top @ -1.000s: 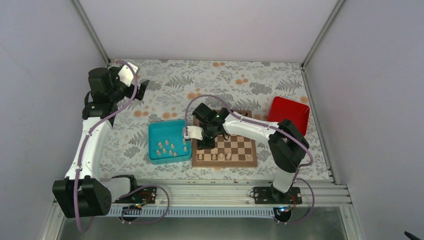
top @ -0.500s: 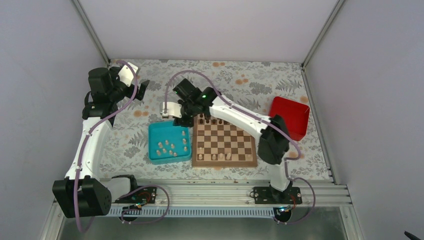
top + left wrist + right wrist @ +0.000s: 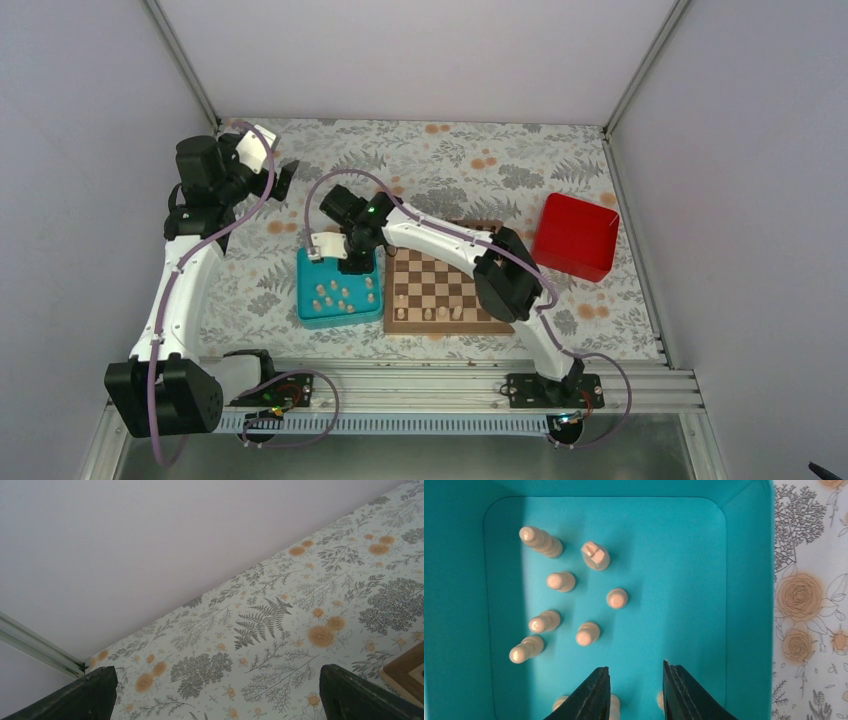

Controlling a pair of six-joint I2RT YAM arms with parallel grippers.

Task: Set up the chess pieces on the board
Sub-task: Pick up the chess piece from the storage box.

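Several pale beige chess pieces (image 3: pixel 589 632) lie in the teal tray (image 3: pixel 310 310); they also show in the top view (image 3: pixel 335 295). A few pale pieces (image 3: pixel 430 313) stand on the near rows of the board (image 3: pixel 470 320). My right gripper (image 3: pixel 636 672) hangs over the tray's far part, open and empty; in the top view it is near the tray's far rim (image 3: pixel 357 262). My left gripper (image 3: pixel 285 178) is raised at the far left, open and empty; in its own view only its two fingertips (image 3: pixel 90 692) show over the patterned cloth.
A red box (image 3: pixel 575 235) stands right of the board. Dark pieces on the board's far row are hidden by the right arm. A corner of the board (image 3: pixel 407 672) shows in the left wrist view. The enclosure walls close in on both sides.
My right gripper has swung left from the board's left side, past the board's far left corner, to above the teal tray. The left arm has not moved.
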